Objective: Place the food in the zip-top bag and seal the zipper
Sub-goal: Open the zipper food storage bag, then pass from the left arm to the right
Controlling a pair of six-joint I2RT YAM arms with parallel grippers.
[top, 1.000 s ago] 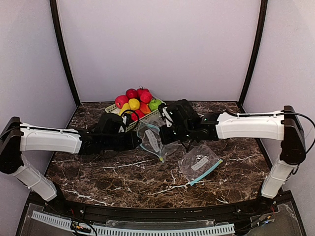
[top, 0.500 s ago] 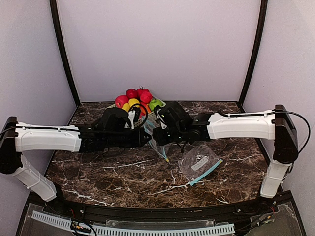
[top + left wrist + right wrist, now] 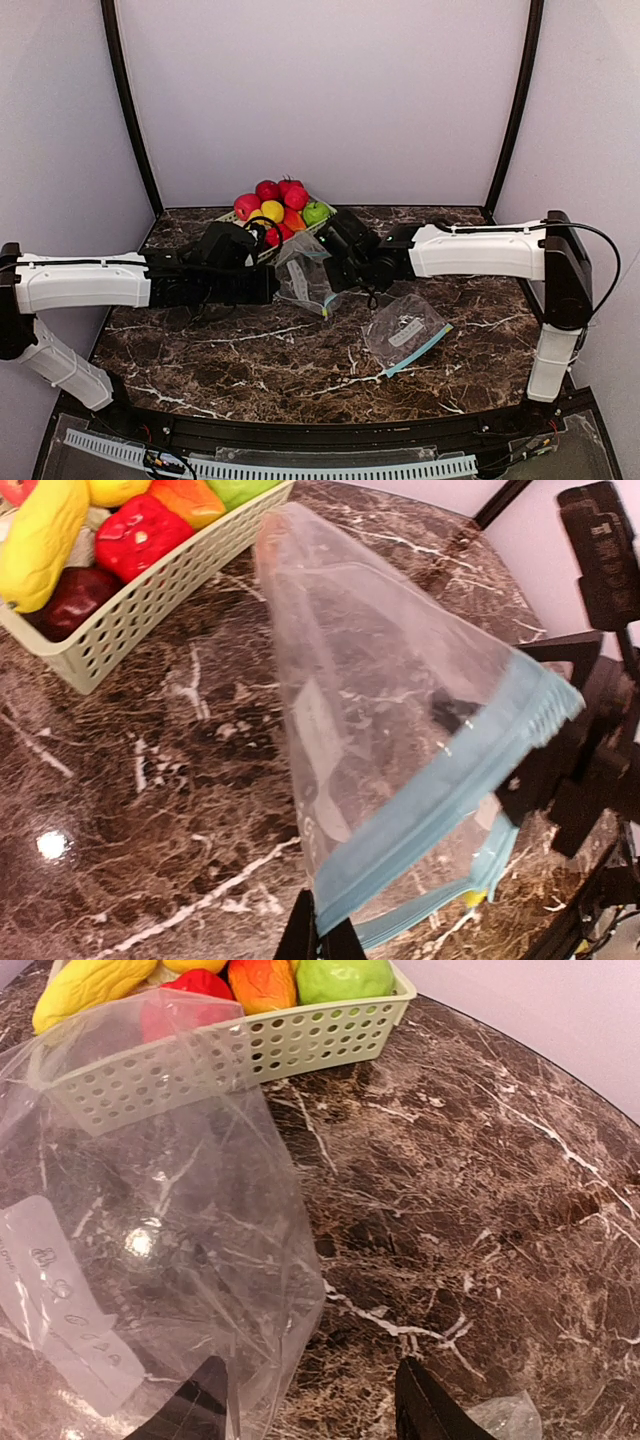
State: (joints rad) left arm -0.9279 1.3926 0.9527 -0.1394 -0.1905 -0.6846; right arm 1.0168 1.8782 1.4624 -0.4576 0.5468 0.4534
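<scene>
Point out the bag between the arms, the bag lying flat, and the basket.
bag between the arms (image 3: 400, 700), left wrist view, clear side.
flat bag (image 3: 404, 334), top view, middle.
basket (image 3: 330, 1035), right wrist view, front wall.

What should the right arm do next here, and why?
Probably close the right gripper on the bag's free edge: its jaws stand open and empty, the left gripper pinches the bag by its zipper edge, holding it up, and it looks empty.
</scene>
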